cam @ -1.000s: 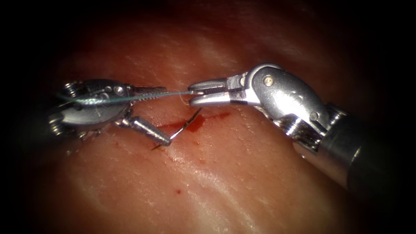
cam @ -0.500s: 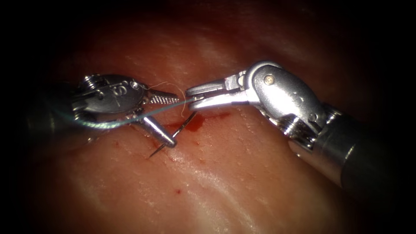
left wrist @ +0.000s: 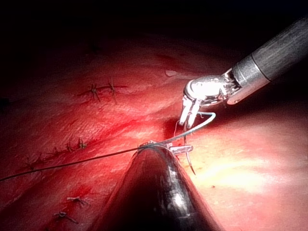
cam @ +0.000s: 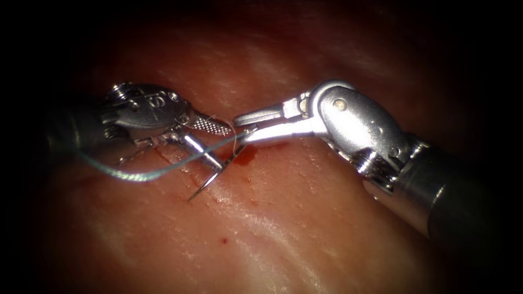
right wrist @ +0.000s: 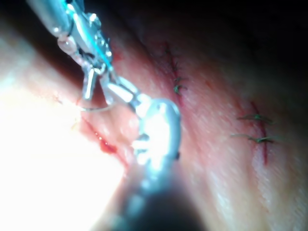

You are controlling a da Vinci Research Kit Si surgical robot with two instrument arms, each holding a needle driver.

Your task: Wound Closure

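Observation:
My left tool (cam: 218,144) reaches in from the left with its jaws wide open: the serrated upper finger (cam: 210,125) is above, the lower finger (cam: 202,152) ends against the needle. The dark curved needle (cam: 213,173) lies just left of the cut, its thread end at the right tool's jaw tips and its point down-left past the left tool's lower finger; I cannot tell whether it is in the tissue. My right tool (cam: 238,128) holds the teal thread (cam: 141,176), which sags in a slack loop under the left tool. The thread (left wrist: 72,162) also runs off past the left shaft.
Finished stitches (left wrist: 94,89) sit on other cuts farther off, and another stitched cut (right wrist: 255,118) shows too. The right tool's wrist and thick shaft (cam: 436,190) cross the right side of the tissue.
The left tool has moved right, toward the right tool and the needle. The thread, taut between the tools a second ago, now hangs slack below the left tool.

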